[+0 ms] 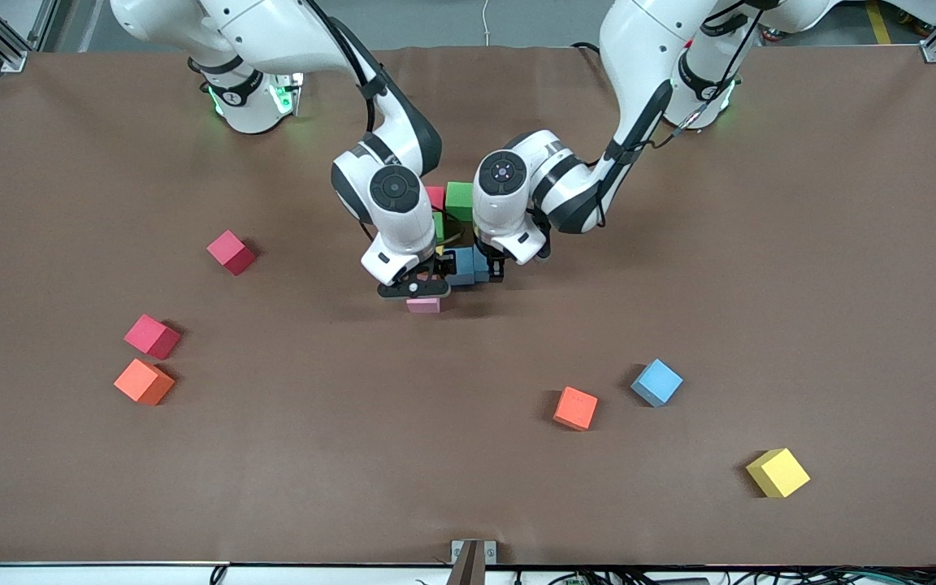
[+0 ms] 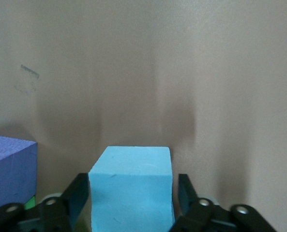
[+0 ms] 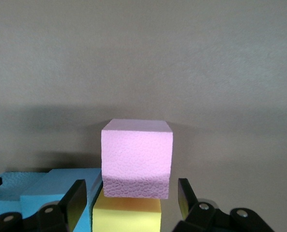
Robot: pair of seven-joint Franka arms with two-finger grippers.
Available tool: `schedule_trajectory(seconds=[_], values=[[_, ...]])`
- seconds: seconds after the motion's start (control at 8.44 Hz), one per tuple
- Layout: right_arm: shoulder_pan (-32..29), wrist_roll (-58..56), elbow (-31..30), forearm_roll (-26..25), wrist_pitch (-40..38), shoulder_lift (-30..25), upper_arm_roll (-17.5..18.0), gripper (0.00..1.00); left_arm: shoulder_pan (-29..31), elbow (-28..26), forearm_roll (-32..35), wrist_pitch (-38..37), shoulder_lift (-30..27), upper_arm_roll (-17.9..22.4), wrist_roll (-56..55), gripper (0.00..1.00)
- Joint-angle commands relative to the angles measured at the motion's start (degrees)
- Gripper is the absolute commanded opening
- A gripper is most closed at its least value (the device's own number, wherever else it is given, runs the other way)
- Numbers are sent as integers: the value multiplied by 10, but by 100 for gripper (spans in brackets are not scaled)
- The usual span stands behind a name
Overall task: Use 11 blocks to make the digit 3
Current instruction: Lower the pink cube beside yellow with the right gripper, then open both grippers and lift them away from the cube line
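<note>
Scene: two white arms meet over a cluster of blocks (image 1: pixel 458 219) at the middle of the brown table (image 1: pixel 801 244).
Left gripper (image 1: pixel 491 270): low over the cluster's end nearer the front camera, fingers spread; in the left wrist view the light blue block (image 2: pixel 132 186) sits between the two fingers (image 2: pixel 78 198), a sliver of gap showing on each side.
Purple block (image 2: pixel 10 169): set apart from the light blue one, seen in the left wrist view.
Right gripper (image 1: pixel 418 286): above the pink block (image 1: pixel 423 305), fingers parted and clear of it; the right wrist view shows the pink cube (image 3: pixel 137 157) resting next to a yellow block (image 3: pixel 128 215), blue foam beside them.
Cluster: a green block (image 1: pixel 459 201) stands at the end nearest the bases, mostly in view between the wrists.
Loose blocks, right arm's end: a red block (image 1: pixel 231 251), a second red block (image 1: pixel 152 336) and an orange block (image 1: pixel 143 381) close together.
Loose blocks, left arm's end: another orange block (image 1: pixel 575 407), a blue block (image 1: pixel 656 382) near it, and a yellow cube (image 1: pixel 777 472) closest to the front camera.
</note>
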Motion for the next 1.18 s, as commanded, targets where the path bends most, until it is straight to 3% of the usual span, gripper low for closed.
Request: schedule_trajectory(seconds=[0.0, 0.47, 0.71, 1.07], values=[[-12, 1, -14, 6, -17, -36, 0, 84, -3, 4, -12, -2, -19, 1, 0, 100], [-97, -15, -15, 7, -81, -95, -2, 84, 36, 1, -8, -83, -96, 2, 95, 100], [-183, -110, -15, 6, -130, -114, -3, 84, 84, 0, -4, -90, -99, 2, 198, 100], [-305, -281, -27, 2, -139, -124, -4, 85, 173, 4, 2, -89, -98, 3, 412, 100]])
